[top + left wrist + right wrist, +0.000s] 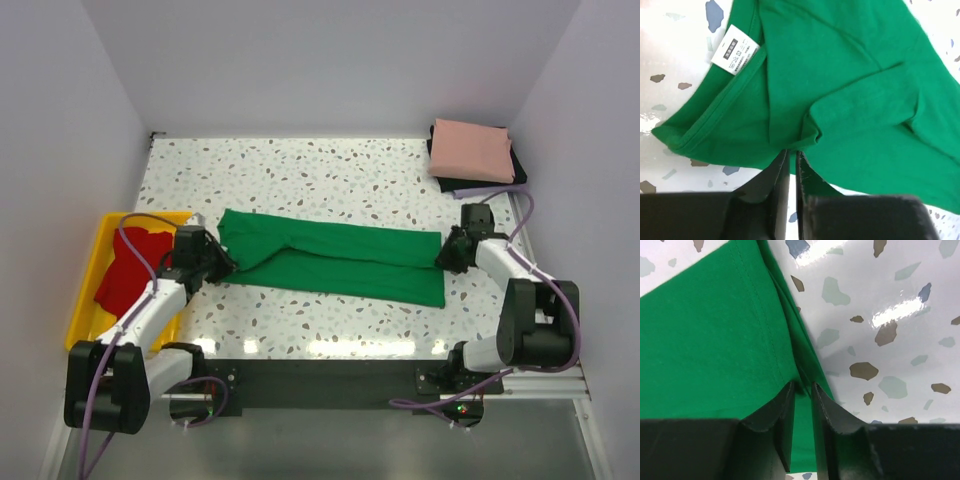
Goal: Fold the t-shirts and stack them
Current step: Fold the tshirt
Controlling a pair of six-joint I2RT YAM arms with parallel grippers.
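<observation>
The bright green t-shirt (335,262) lies folded into a long strip across the middle of the table. My left gripper (222,266) is shut on its left end, near the collar with a white label (735,50); the cloth (840,90) bunches at the fingertips. My right gripper (441,256) is opening at the hemmed right edge of the green t-shirt (715,340). The salmon pink t-shirt (472,150) lies folded at the back right on a dark folded cloth (516,172). The red t-shirt (130,270) lies crumpled in the yellow tray (85,285).
White walls close in the speckled table (320,180) on three sides. The yellow tray sits at the left edge beside my left arm. The folded stack sits in the back right corner behind my right arm.
</observation>
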